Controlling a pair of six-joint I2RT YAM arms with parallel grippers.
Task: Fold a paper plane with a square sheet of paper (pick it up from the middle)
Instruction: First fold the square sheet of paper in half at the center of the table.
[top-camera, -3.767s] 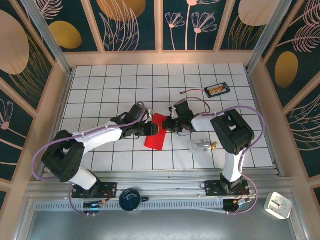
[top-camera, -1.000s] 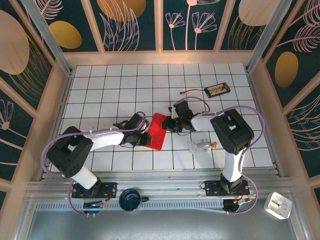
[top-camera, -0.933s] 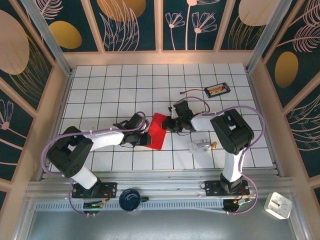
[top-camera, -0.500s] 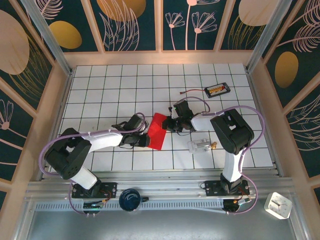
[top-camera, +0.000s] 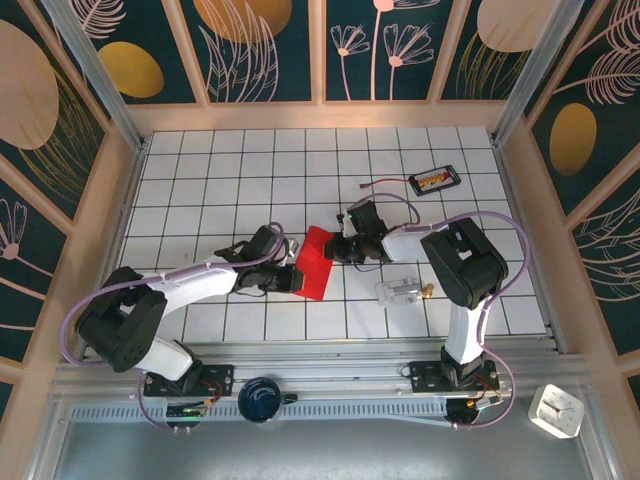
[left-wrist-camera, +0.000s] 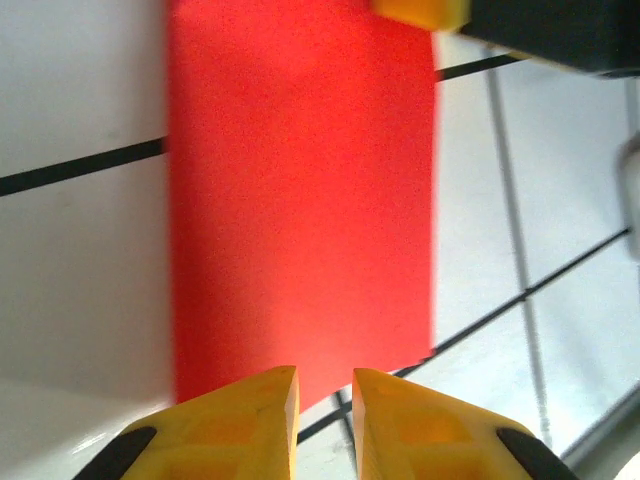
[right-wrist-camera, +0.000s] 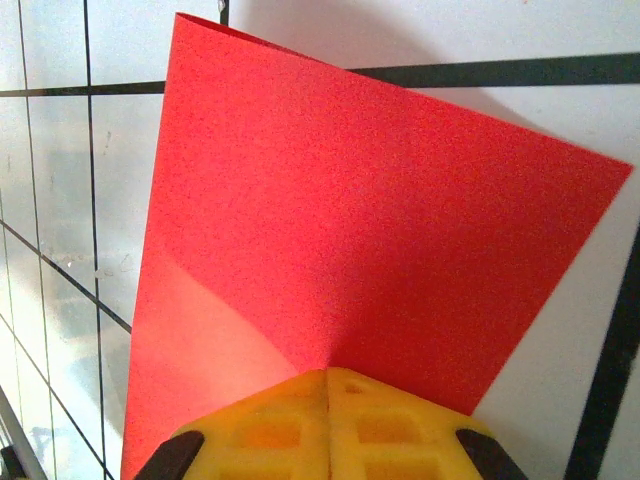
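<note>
Left gripper (left-wrist-camera: 326, 385) has drawn back, jaws narrowly parted and empty, paper (top-camera: 312, 265) lying folded just ahead of them with its far edge pinched in the right gripper's (right-wrist-camera: 327, 378) closed jaws; recommended: press flat along the fold, right grip unchanged.

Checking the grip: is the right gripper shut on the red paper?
Yes, the right gripper has its fingers pressed together on the red paper at its edge.

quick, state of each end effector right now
Left end effector: open by a narrow gap, gripping nothing, tips at the edge of the red paper.
Right end effector: closed on the red paper.
</note>
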